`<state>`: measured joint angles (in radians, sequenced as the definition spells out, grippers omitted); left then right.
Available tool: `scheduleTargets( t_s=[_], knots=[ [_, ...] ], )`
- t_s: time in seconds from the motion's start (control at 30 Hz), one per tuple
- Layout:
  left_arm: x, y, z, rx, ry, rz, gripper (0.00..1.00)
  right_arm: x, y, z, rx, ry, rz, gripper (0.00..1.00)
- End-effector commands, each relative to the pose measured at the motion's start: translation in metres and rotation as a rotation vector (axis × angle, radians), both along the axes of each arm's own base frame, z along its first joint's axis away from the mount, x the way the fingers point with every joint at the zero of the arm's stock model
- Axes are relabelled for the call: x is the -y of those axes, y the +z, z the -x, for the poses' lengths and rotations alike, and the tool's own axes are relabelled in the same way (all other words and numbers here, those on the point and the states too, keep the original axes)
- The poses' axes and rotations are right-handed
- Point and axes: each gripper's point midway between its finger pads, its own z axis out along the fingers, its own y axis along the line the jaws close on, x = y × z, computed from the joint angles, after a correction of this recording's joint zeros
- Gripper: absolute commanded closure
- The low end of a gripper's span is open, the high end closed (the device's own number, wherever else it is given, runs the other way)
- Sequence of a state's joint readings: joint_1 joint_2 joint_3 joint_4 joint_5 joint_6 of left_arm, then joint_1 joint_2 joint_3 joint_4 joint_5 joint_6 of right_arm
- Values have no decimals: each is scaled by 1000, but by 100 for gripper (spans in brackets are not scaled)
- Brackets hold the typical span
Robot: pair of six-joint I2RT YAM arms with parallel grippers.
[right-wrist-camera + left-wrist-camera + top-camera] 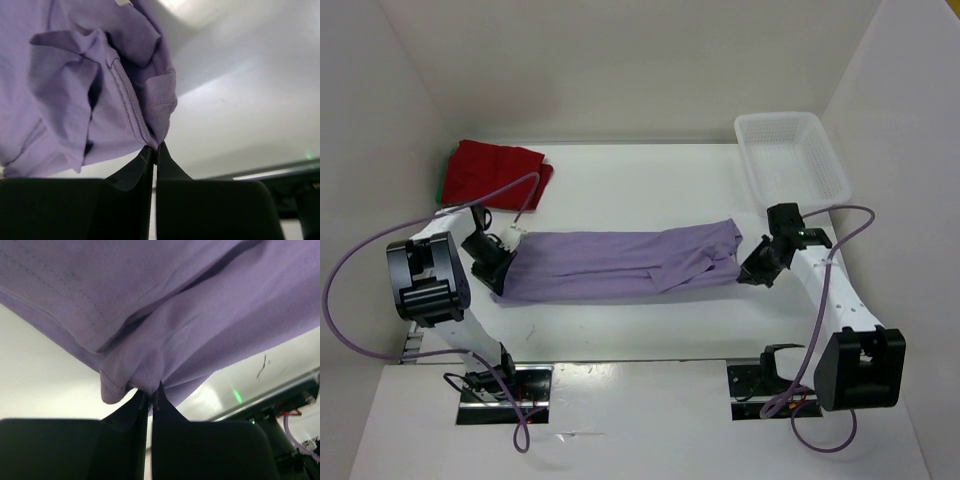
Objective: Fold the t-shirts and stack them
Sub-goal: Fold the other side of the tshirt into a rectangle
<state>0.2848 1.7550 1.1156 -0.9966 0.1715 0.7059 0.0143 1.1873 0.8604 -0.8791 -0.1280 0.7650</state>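
Observation:
A pale lavender t-shirt (pixel 620 262) lies stretched in a long band across the middle of the table. My left gripper (pixel 497 283) is shut on its left end; the left wrist view shows the cloth (pixel 200 315) pinched at my left gripper (pixel 151 395). My right gripper (pixel 744 272) is shut on the right end, where a ribbed hem (pixel 160 100) bunches just above my right gripper (pixel 154 148). A dark red t-shirt (pixel 492 172) lies folded at the back left. A sliver of bright green t-shirt (pixel 443 183) shows under its left edge.
A white plastic lattice basket (pixel 792 155) stands at the back right corner, just behind the right arm. White walls close in the table on the left, back and right. Purple cables loop beside both arms.

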Motion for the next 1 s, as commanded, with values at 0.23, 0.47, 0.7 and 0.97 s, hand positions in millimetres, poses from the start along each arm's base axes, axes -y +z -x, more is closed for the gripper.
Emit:
scheduleTargets(
  t_s=[0.23, 0.47, 0.7, 0.97],
  knots=[
    [-16, 21, 53, -82, -125, -105, 92, -18, 34, 53, -131, 79, 82, 69],
    [-18, 13, 64, -106, -121, -132, 80, -12, 62, 70, -55, 53, 81, 52],
    [-31, 12, 57, -121, -89, -207, 63, -46, 36, 56, -13, 113, -33, 50],
    [-44, 47, 37, -3, -47, -296, 37, -82, 26, 40, 5, 256, -24, 64]
  ],
)
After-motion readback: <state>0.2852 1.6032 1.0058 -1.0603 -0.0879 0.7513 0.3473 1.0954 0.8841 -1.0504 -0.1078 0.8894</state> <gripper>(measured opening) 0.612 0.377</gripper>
